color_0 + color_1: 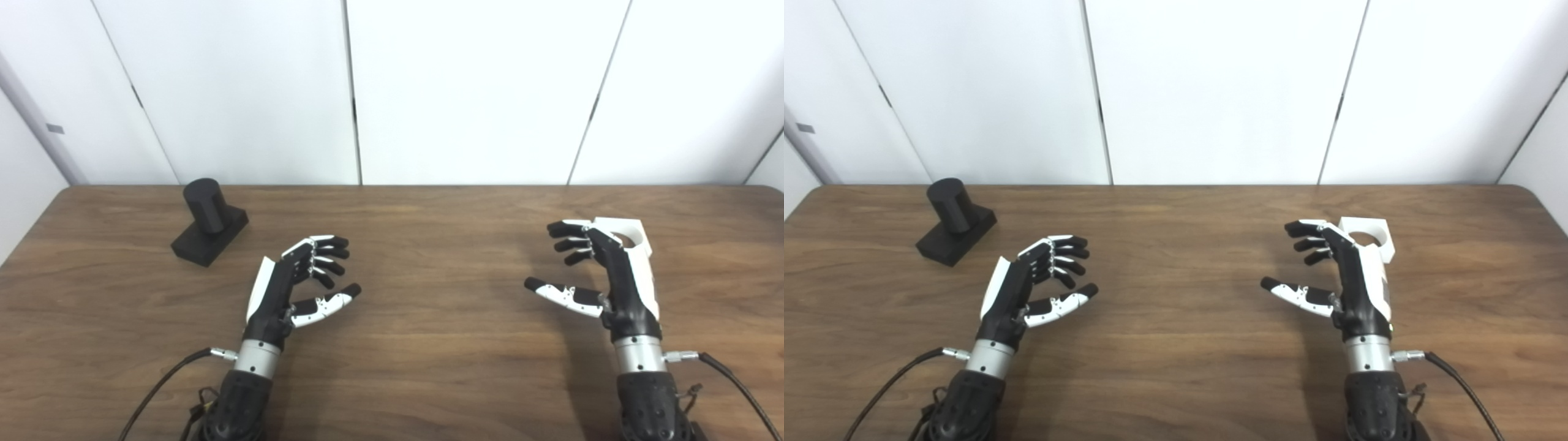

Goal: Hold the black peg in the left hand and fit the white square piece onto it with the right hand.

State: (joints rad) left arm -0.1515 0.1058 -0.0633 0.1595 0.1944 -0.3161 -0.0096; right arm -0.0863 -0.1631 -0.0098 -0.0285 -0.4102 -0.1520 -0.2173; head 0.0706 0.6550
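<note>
Left eye view: both the left hand (288, 288) and right hand (603, 275) hover spread and empty, black peg (208, 220) untouched.

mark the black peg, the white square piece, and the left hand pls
black peg (205, 205), left eye view, side of the upright cylinder
white square piece (1373, 236), right eye view, top face beside the hole
left hand (288, 288), left eye view, palm

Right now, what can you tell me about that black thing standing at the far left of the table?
The black peg is a matte black piece in two parts: a short round cylinder standing upright on a flat rectangular base. It looks like plastic, though that is hard to confirm. It rests on the wooden table near the far left corner, its base turned at an angle to the table edge. Nothing touches it; the left hand hovers open, nearer the robot and to its right.
</note>
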